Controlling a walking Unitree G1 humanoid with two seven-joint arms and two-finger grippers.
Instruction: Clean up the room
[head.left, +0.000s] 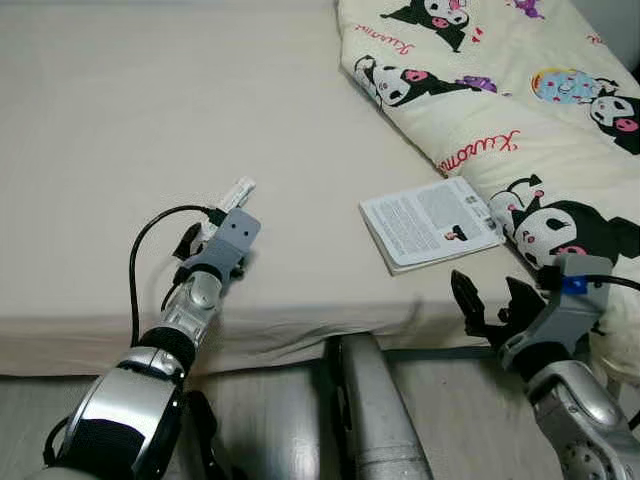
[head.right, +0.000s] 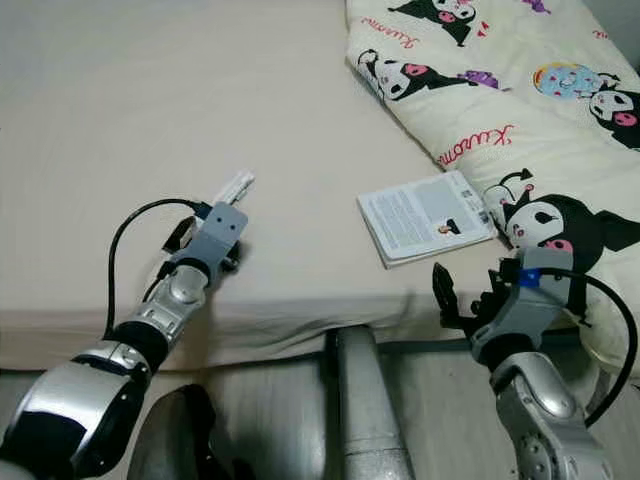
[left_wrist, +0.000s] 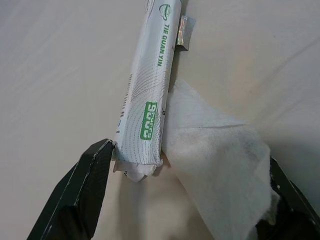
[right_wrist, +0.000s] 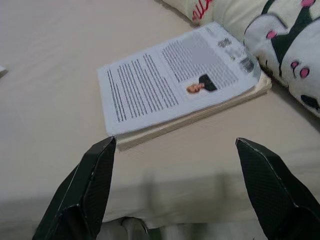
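Right gripper (head.left: 495, 300) is hovering at the near edge of the bed (head.left: 120, 120), fingers spread wide, holding nothing, lined up with the book (right_wrist: 180, 90) just beyond it. Book is lying flat on the sheet, back cover up, printed text and a small portrait showing, its far corner touching or nearly touching the cartoon-print quilt (head.left: 520, 90).

Left gripper (left_wrist: 185, 200) is reaching over the bed edge, to the left of the book and well apart from it. Fingers are open around two things: a white-and-green sachet (left_wrist: 147, 95) printed "TIE GUAN YIN" and a crumpled white tissue (left_wrist: 215, 160) just beside it, the two touching. One finger (left_wrist: 82, 190) is sitting against the sachet's near end, the other on the far side of the tissue. Sachet is pointing away from the gripper, across the sheet.

Quilt is bunching along the bed's right side, running to the far end.
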